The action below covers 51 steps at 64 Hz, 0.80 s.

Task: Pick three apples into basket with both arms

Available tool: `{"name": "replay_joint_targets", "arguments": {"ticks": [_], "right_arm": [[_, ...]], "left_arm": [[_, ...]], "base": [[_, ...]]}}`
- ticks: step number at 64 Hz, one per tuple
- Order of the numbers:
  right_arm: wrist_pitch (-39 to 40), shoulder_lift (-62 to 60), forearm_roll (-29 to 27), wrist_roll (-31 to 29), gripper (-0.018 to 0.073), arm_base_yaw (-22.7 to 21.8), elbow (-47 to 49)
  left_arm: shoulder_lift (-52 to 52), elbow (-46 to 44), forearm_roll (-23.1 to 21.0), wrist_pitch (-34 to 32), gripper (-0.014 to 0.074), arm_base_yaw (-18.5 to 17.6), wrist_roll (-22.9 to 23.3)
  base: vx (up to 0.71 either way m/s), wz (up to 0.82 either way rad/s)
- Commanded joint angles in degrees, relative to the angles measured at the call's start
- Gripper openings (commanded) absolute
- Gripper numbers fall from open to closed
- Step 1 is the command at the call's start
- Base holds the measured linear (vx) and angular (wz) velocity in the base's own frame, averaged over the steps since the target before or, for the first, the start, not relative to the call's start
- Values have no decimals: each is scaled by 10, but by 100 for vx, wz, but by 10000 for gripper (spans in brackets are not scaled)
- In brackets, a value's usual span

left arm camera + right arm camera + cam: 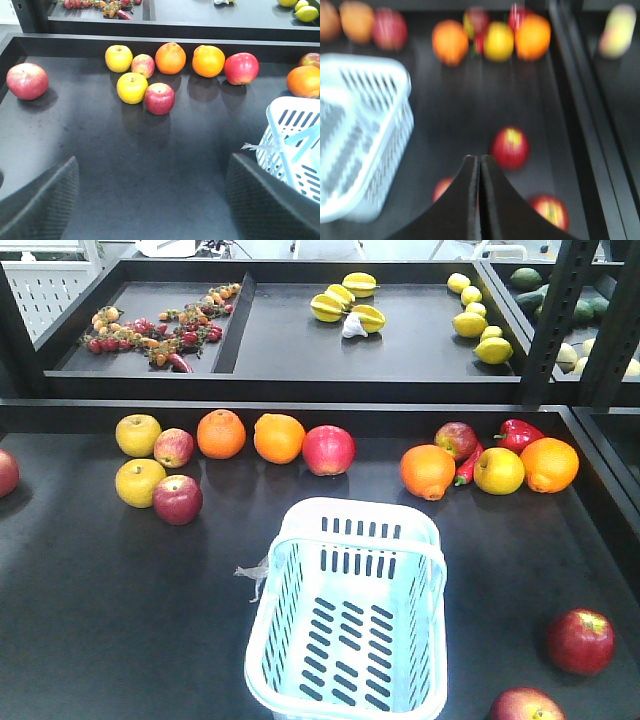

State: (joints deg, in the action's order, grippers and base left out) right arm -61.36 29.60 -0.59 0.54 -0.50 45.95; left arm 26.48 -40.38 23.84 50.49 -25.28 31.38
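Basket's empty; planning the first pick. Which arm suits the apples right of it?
Right. The right gripper, shut, points at an apple just ahead; the left gripper, open, is left of the basket.

Grocery-shop setup: tiered black produce shelves [300, 350], shopping basket [358, 508].

Bright, even overhead light throws soft shadows from the fruit [221, 433] onto the dark tabletop [100, 620], which shows a pale sheen, and the basket [360, 508] looks nearly washed out. The front and left wrist views are sharp; the right wrist view is blurred throughout.
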Motion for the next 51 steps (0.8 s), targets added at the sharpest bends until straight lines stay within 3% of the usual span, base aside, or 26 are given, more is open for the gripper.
{"name": "replay_joint_targets", "arguments": {"ticks": [1, 16, 25, 32, 51], "right_arm": [[-30, 61, 6, -5, -9, 0, 56], [-43, 114, 6, -24, 2, 0, 63], [-57, 114, 6, -67, 88, 0, 63], [-71, 114, 6, -67, 216, 0, 63], [-78, 114, 2, -39, 682, 0, 63]], "left_arm": [[5, -13, 12, -31, 569, 1, 3], [5, -13, 11, -31, 569, 1, 3], [5, -13, 11, -31, 569, 1, 3], [5, -13, 11, -31, 569, 1, 3], [5, -13, 11, -31, 569, 1, 3]], "base": [[0, 0], [0, 0], [0, 0], [0, 0], [0, 0]]}}
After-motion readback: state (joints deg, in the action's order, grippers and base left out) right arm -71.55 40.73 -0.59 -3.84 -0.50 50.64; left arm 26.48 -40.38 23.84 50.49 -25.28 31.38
